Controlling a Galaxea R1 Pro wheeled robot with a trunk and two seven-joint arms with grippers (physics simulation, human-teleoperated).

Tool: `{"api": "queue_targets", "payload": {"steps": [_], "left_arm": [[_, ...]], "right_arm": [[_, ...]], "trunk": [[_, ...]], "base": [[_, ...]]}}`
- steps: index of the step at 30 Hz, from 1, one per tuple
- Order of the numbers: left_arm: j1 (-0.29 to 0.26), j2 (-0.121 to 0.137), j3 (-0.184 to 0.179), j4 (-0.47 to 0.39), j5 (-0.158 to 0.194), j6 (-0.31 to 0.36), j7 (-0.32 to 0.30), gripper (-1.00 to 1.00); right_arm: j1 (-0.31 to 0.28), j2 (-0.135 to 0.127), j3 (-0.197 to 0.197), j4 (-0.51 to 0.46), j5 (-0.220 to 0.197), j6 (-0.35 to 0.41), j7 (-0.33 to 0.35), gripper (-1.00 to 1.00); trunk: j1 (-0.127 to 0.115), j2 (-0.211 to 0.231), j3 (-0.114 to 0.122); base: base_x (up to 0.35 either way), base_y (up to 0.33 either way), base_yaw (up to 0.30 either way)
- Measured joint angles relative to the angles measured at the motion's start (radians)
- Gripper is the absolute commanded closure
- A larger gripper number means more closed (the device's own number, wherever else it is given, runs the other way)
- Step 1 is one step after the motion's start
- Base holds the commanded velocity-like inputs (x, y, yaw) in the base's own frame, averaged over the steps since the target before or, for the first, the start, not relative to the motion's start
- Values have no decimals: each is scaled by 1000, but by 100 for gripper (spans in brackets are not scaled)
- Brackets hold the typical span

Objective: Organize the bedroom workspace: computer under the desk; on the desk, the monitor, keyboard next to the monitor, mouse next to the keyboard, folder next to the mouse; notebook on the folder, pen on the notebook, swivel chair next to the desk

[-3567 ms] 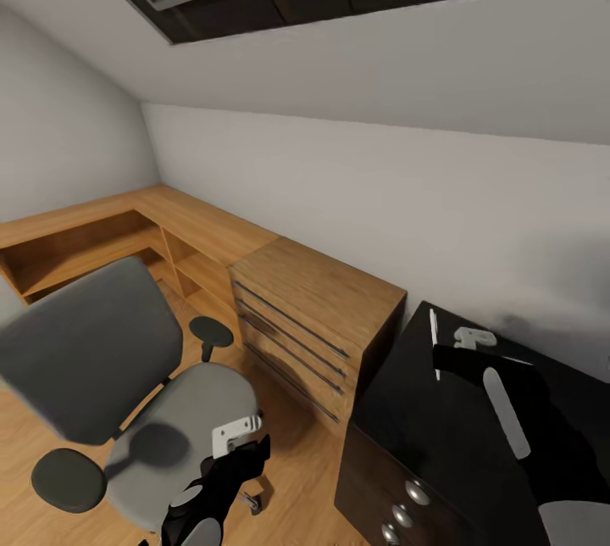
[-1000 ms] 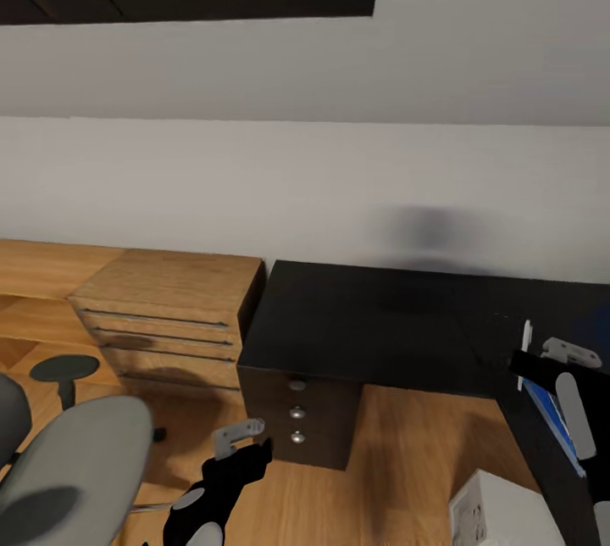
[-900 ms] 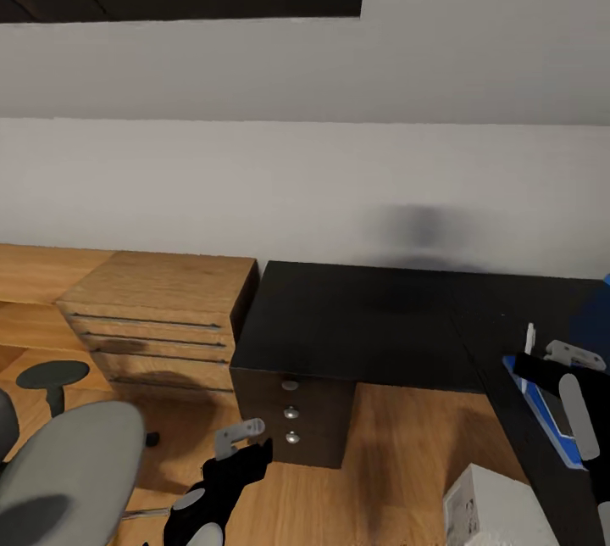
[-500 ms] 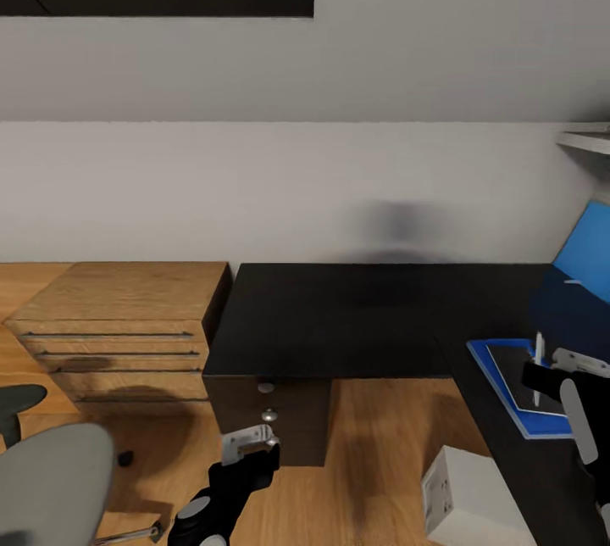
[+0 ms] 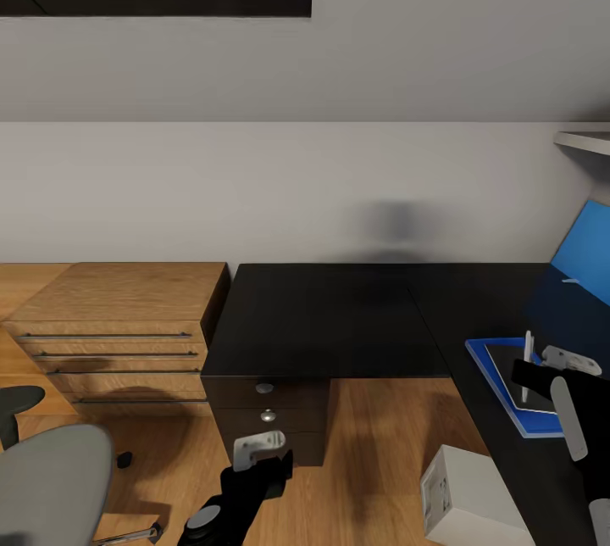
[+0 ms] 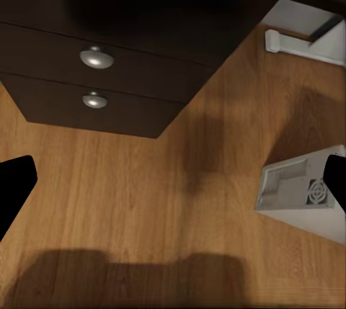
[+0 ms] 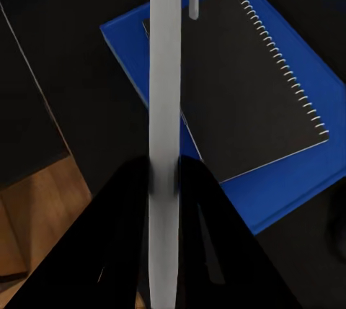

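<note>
Black L-shaped desk (image 5: 339, 317): top mostly bare; blue folder (image 5: 496, 376) lies flat on rt wing, near front edge. Drawers w/ round silver knobs (image 5: 264, 388) below top. Wood floor (image 5: 381, 453) carries white computer (image 5: 466, 495), set beside desk's rt wing; chair (image 5: 51, 487) at lower left; wood dresser (image 5: 119, 325) abuts desk's left end.
</note>
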Motion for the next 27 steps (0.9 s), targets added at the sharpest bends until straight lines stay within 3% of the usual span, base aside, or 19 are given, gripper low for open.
{"api": "queue_targets", "payload": {"steps": [9,17,27], "left_arm": [[1,10,-45,-2,-1,0,0,-100],[1,11,-47,-2,0,0,0,-100],[5,11,-47,-2,2,0,0,-100]], "right_arm": [[0,7,0,-1,1,2,-2,100],[0,8,0,-1,3,0,-3,100],[0,8,0,1,4,-1,-4,100]], "trunk": [[0,0,0],[0,0,0],[0,0,0]], "base": [[0,0,0],[9,-7,0],[40,-37,-243]]}}
